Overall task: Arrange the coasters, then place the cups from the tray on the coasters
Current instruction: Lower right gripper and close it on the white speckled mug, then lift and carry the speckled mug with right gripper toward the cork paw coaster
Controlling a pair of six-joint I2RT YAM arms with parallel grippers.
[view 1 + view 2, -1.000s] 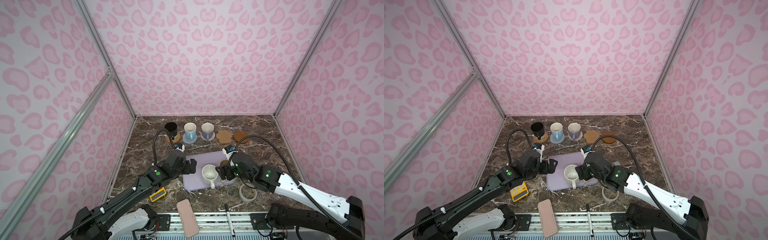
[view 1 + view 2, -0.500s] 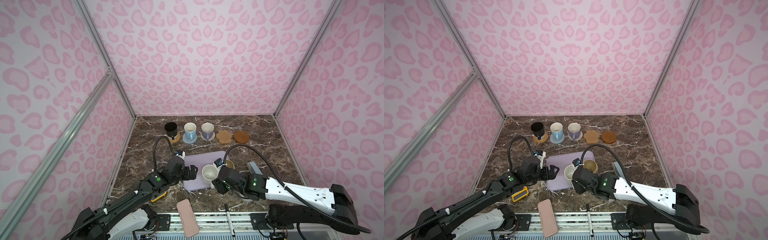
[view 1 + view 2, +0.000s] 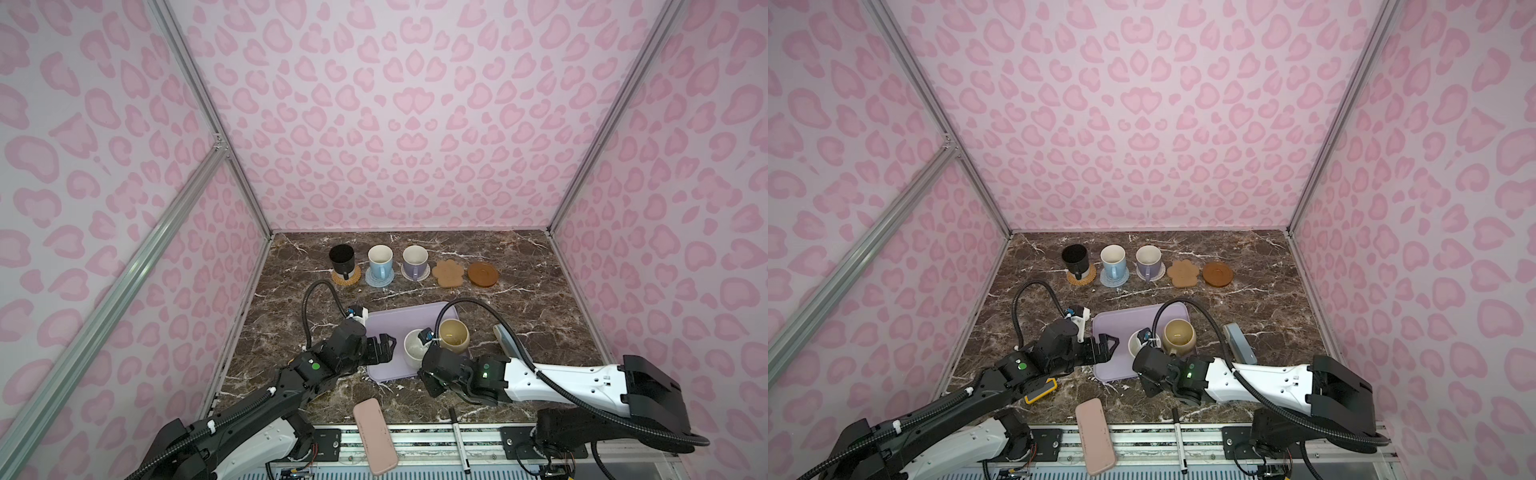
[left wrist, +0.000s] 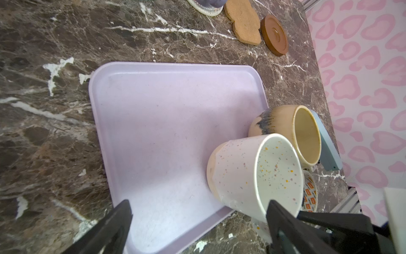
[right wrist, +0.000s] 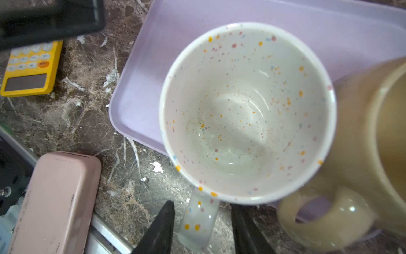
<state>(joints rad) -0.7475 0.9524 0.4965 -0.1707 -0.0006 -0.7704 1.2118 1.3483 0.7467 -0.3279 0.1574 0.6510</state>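
right tool (image 5: 202, 205): handle of white speckled mug (image 5: 246, 110) is being straddled by the jaws, narrow gaps showing on both sides, not pinched | left tool (image 3: 385, 348): is being held spread wide over the near edge of the tray (image 4: 164, 132), nothing in it | white speckled mug: is standing upright on the tray's near corner, just beside beige mug (image 4: 283, 123) | paw coaster (image 3: 447, 272) and brown disc coaster (image 3: 482, 274): are being left bare at the far side of the desk (image 3: 540, 291)

The left gripper (image 4: 198, 206) gapes wide; the right gripper (image 5: 202, 205) stands half parted
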